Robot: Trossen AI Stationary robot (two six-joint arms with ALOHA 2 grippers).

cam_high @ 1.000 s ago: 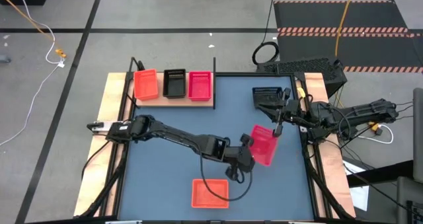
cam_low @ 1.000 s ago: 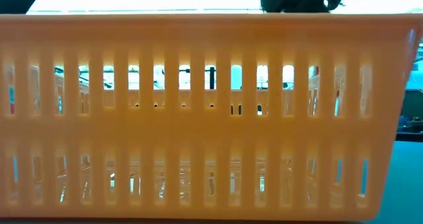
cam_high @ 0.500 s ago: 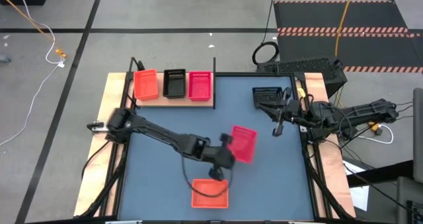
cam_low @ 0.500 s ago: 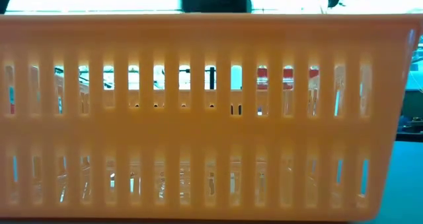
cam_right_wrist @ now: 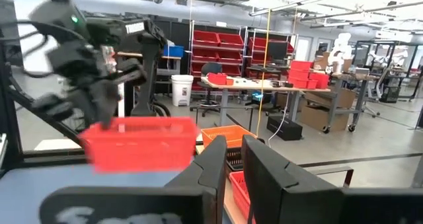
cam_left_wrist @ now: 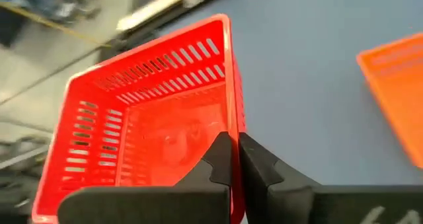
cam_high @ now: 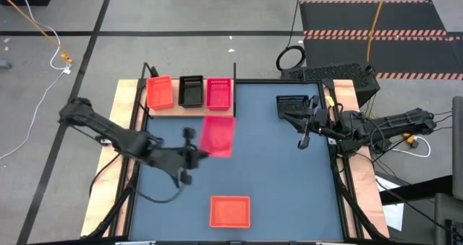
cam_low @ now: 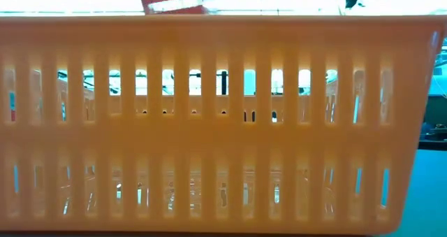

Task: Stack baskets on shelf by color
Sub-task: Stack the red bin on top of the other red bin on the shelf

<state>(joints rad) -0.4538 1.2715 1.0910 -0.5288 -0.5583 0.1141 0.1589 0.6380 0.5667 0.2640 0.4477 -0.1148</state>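
Note:
My left gripper [cam_high: 195, 154] is shut on a pink-red basket [cam_high: 218, 135] and holds it above the table, just on the near side of the shelf [cam_high: 189, 111]. The left wrist view looks into this basket [cam_left_wrist: 145, 131]. On the shelf an orange basket [cam_high: 160, 92], a black basket [cam_high: 191, 90] and a pink-red basket [cam_high: 219, 93] stand side by side on their bottoms. My right gripper [cam_high: 304, 138] hovers at the table's right side. Its fingers [cam_right_wrist: 211, 168] are a narrow gap apart with nothing between them. My left gripper pinches one wall of the pink-red basket at its rim [cam_left_wrist: 230, 128], close to a corner, with one finger inside the basket and one outside. The fingers come from the table's left, slanting down, and lie along that wall. The basket is lifted clear, its opening up.
A second orange basket [cam_high: 230, 210] rests by the table's near edge and fills the low view [cam_low: 209, 125]. Another black basket [cam_high: 293, 104] sits at the far right, beside my right arm. Bare tabletop [cam_high: 275, 180] lies between them.
My left gripper has swung from the table's right middle toward the left and far edges, rising a little, up to the shelf. The pink-red basket went with it, from tilted next to my right gripper to roughly level, clear of the table.

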